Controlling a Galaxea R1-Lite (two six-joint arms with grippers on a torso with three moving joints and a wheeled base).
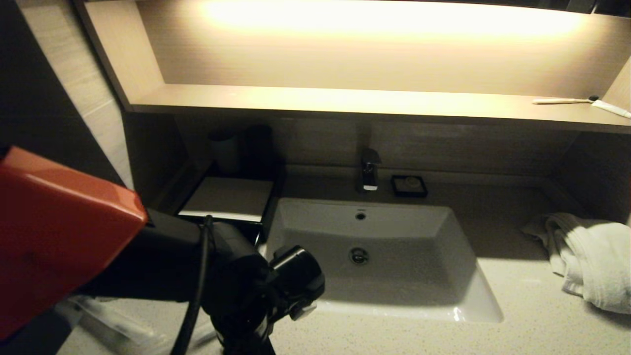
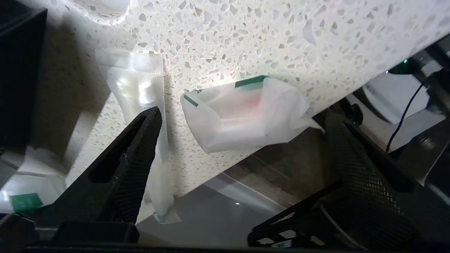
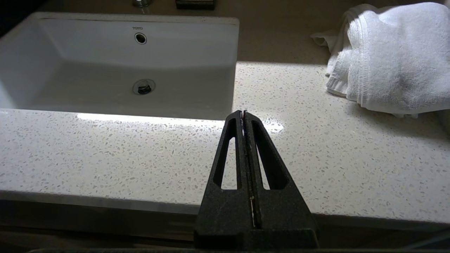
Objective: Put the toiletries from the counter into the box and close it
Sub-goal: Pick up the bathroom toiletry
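The box (image 1: 227,199), black with a pale flat top, sits at the back left of the counter (image 1: 517,296), just beside the left end of the white basin (image 1: 374,256), with a dark cup (image 1: 256,148) behind it against the wall. In front of it the left arm reaches across the near left corner of the counter, hiding most of what lies there in the head view. The left wrist view shows the left gripper (image 2: 242,123) with its fingers (image 2: 140,147) spread wide apart and nothing between them, hanging over the counter's front edge. Below one finger lies a long clear-wrapped stick (image 2: 140,88), and between the fingers a crumpled white sachet (image 2: 246,116) with green edging rests on the speckled stone, right at the edge. Another white packet with a green label (image 2: 24,202) shows at the corner of that view.

Further right stand the tap (image 1: 368,170) and a small black soap dish (image 1: 409,185) behind the basin. The right gripper (image 3: 243,114) is parked in front of the counter's edge, its fingers pressed together and holding nothing. A white towel (image 1: 586,256) lies bunched at the far right.
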